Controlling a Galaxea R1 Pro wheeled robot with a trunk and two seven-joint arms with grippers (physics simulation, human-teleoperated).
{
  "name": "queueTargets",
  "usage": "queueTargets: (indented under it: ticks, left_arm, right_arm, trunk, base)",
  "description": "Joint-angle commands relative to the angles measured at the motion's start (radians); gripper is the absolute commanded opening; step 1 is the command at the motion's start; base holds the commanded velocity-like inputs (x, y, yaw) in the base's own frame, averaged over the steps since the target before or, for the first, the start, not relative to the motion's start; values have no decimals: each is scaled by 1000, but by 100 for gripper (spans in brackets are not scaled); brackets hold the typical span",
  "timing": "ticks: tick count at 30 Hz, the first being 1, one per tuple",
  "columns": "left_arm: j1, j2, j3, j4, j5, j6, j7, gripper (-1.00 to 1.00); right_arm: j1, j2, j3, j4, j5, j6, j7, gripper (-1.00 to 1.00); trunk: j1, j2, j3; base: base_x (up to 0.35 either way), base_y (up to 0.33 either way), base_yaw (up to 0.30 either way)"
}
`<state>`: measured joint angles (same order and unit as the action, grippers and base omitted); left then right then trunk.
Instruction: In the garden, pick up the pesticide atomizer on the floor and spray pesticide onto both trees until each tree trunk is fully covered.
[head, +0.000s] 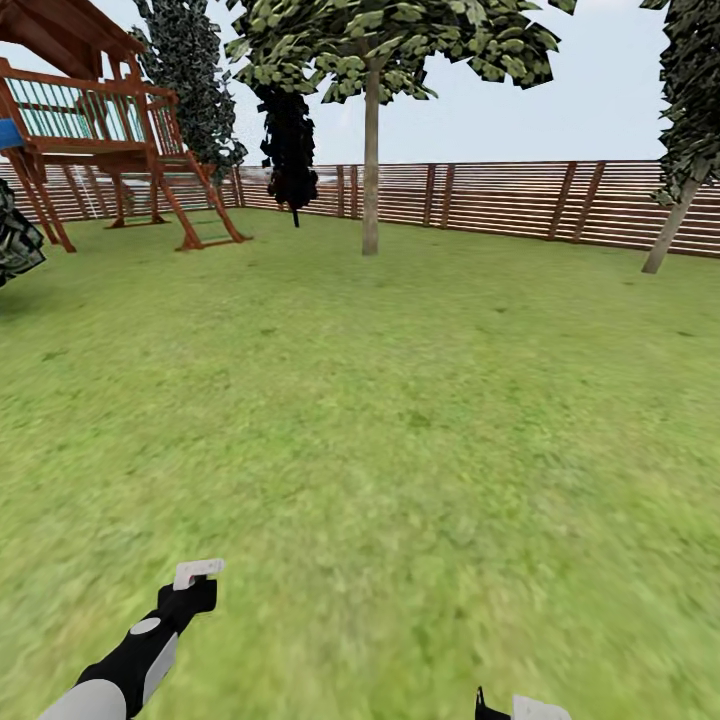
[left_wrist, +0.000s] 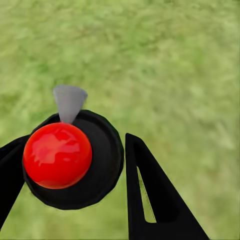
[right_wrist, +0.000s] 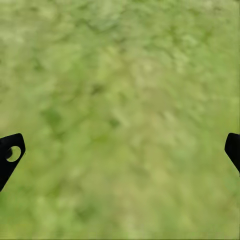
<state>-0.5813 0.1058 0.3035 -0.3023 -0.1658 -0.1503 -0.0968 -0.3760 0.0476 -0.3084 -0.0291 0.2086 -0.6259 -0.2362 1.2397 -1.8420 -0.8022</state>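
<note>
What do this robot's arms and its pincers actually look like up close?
The left arm has a pale grey shell, black joints, a grey oval patch and a white block at its tip. The left gripper has flat black wedge-shaped fingers, one with a slot cut through. The right gripper has black fingertips, one with a round hole.

right gripper (head: 520, 708) cut off by the head view's edge.

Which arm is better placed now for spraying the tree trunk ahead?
Left. The left gripper already holds the pesticide atomizer; the right gripper is open over grass. The tree trunk is still far away.
</note>
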Motion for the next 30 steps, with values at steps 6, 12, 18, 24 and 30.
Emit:
queueTargets:
  ticks: [6, 12, 18, 24, 30]
  left_arm:
    - [0, 0, 0, 0, 0, 1, 0, -100]
    - [0, 0, 0, 0, 0, 2, 0, -100]
    - [0, -1, -1, 0, 1, 2, 0, -100]
    - [0, -2, -1, 1, 1, 2, 0, -100]
    - [0, -1, -1, 2, 0, 2, 0, -100]
  right_arm:
    - [0, 0, 0, 0, 0, 0, 0, 100]
    - [0, 0, 0, 0, 0, 0, 0, 100]
    - [0, 0, 0, 0, 0, 0, 0, 100]
    - [0, 0, 0, 0, 0, 0, 0, 100]
    - [0, 0, 0, 0, 0, 0, 0, 100]
  trunk:
    - [0, 0, 0]
    - [0, 0, 0]
    - [0, 0, 0]
    - [0, 0, 0]
    - [0, 0, 0]
  base:
    - [340, 0, 0]
    - [340, 0, 0]
    - [340, 0, 0]
    - [340, 0, 0]
    - [340, 0, 0]
